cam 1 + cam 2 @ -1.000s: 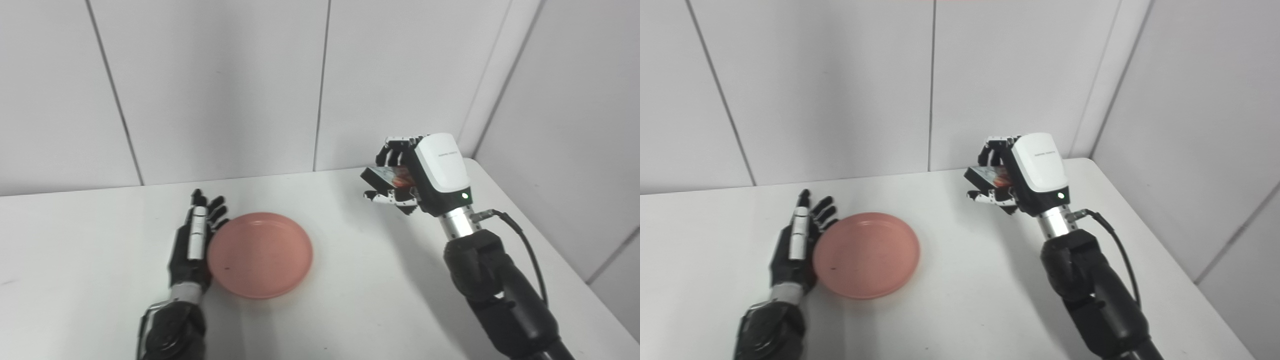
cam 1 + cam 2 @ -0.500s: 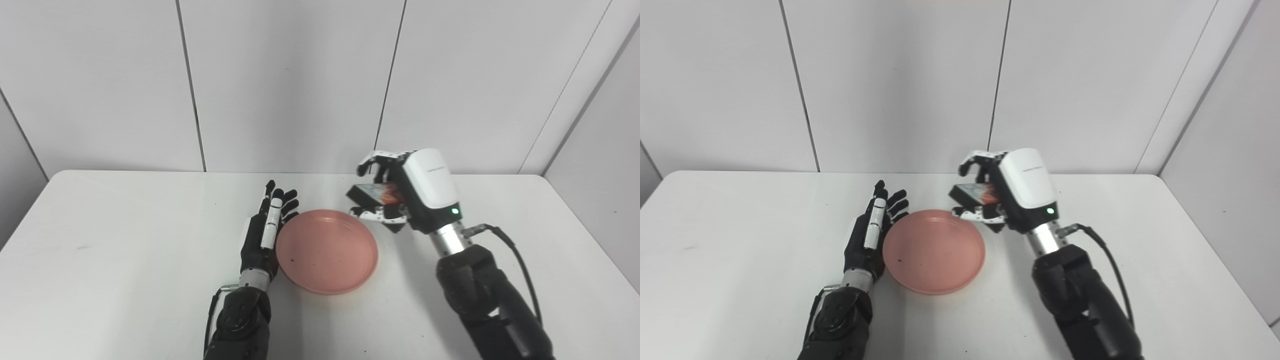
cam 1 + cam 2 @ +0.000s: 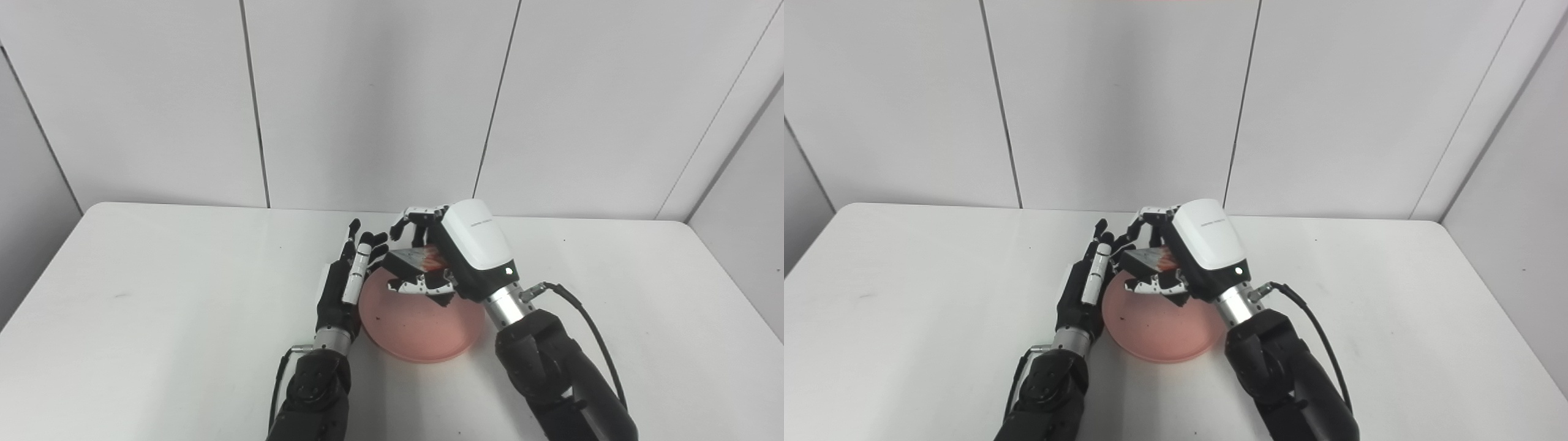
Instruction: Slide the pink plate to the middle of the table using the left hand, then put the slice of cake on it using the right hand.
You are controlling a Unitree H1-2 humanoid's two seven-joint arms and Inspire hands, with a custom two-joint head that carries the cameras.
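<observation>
right hand [image 3: 453, 260] grasping dark-edged, red-topped cake slice [image 3: 411, 260] over pink plate [image 3: 422, 331] | left hand [image 3: 346, 285] released, beside plate

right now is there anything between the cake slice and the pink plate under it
Nothing shows there. In the left eye view the slice of cake, held in the right hand, hangs over the pink plate, whose surface below looks bare.

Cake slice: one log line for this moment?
right hand: shut on wedge-shaped cake slice, above round pink plate | left hand: open, flat by plate's left rim
</observation>
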